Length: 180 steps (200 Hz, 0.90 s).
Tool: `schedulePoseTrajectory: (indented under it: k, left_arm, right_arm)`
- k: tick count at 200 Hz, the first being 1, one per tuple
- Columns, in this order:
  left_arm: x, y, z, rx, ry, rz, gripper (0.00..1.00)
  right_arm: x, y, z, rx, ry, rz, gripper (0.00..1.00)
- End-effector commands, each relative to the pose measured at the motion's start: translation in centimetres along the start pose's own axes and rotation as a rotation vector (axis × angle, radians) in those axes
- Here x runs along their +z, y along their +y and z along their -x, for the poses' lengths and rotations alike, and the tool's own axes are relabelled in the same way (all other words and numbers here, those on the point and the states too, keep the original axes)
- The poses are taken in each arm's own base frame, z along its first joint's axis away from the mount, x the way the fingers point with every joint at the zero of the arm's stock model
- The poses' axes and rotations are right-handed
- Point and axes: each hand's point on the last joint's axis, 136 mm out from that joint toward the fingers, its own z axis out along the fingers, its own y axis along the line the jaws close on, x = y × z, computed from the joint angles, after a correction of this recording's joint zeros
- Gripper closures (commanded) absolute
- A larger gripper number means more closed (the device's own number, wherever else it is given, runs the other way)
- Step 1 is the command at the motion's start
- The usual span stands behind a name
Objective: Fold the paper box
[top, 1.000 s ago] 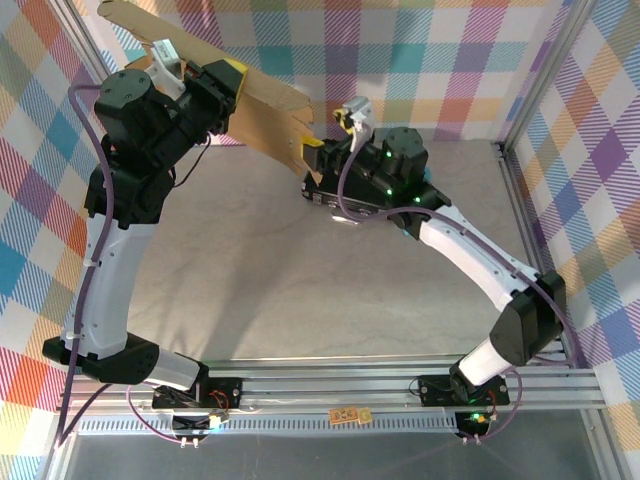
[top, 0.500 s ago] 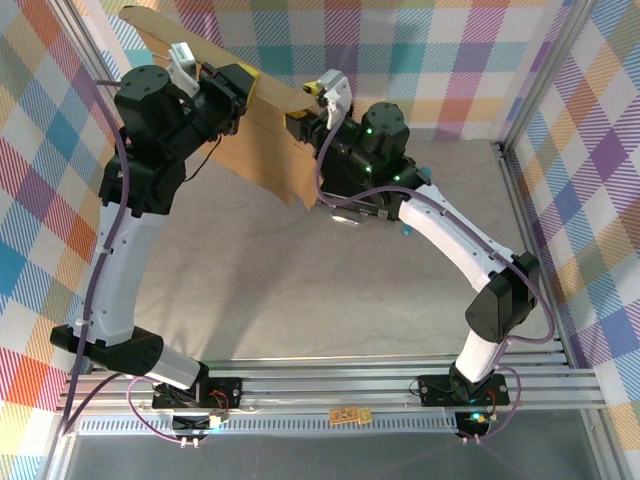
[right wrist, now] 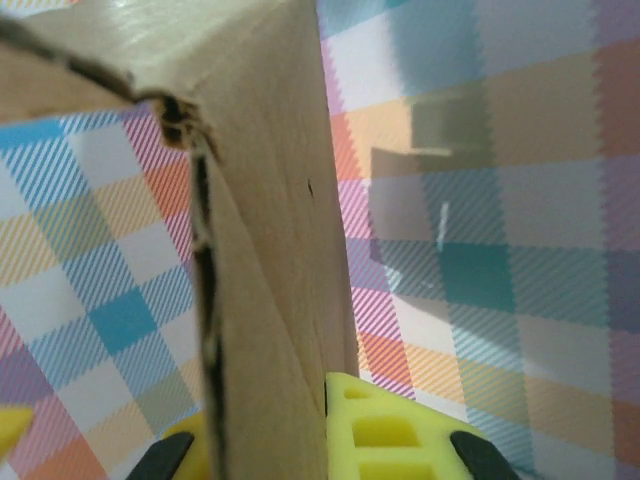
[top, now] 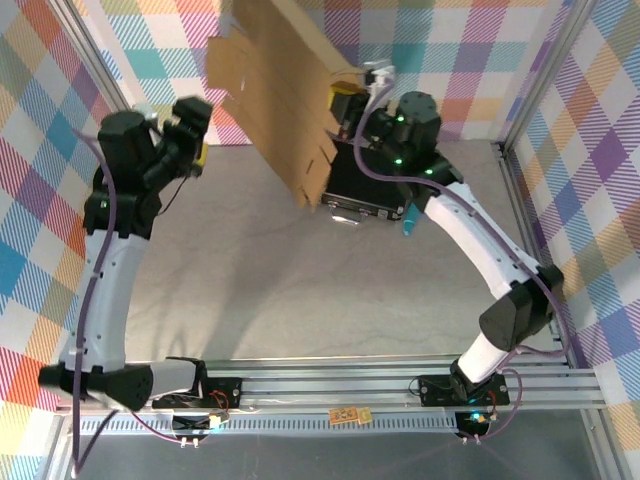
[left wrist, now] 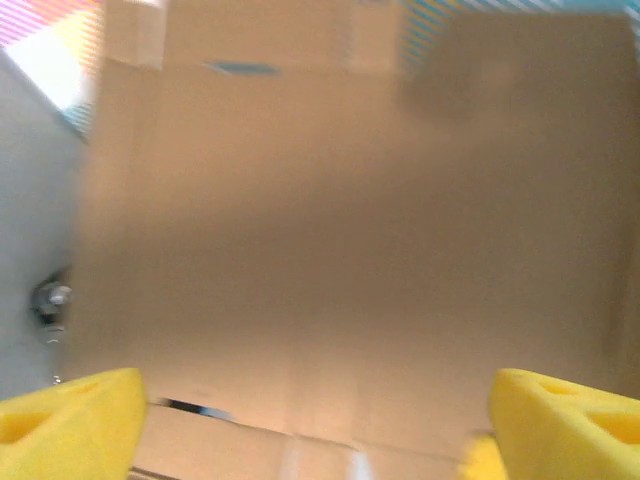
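Right now the paper box (top: 275, 110) is up in the air, over the far part of the table (top: 250, 280). It is a big flat brown sheet with flaps and tabs. It hangs tilted, and its low corner points down near the black case (top: 365, 185). The right gripper (top: 342, 100) has it — its fingers are closed on the right edge of the sheet. From the right wrist camera, the paper box (right wrist: 270, 250) goes down between the yellow pads (right wrist: 385, 430), pinched tight. The left gripper (top: 190, 128) is off to the left of the box and is not touching it. From the left wrist camera, its two yellow fingertips (left wrist: 70, 420) are spread wide apart — the brown sheet is just ahead of them, a bit blurry. The black case sits on the table under the right arm.
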Motion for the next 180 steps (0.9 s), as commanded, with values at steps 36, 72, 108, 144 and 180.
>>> schedulePoseTrajectory:
  k: [36,72,108,144,180]
  left_arm:
    - [6.3,7.6,-3.8,-0.009,0.176,-0.073,0.19]
    - [10.7,6.4,-8.3,0.073,0.306,-0.248,0.15]
    - [14.2,8.1,-13.2,0.015,0.394,-0.317,0.13]
    - [14.8,8.1,-14.6,-0.012,0.352,-0.478,0.11]
    - [15.9,8.6,-15.3,-0.06,0.321,-0.564,0.09]
  right_arm:
    - [-6.2,-0.5,5.1,0.198,-0.047,-0.048,1.0]
    - [-8.0,-1.4,5.9,0.311,-0.044,-0.08,1.0]
    - [-8.8,-1.1,6.4,0.379,-0.04,-0.077,1.0]
    - [-9.4,-1.2,6.7,0.478,-0.024,-0.094,1.0]
    - [-9.6,-1.4,7.1,0.599,-0.007,-0.099,1.0]
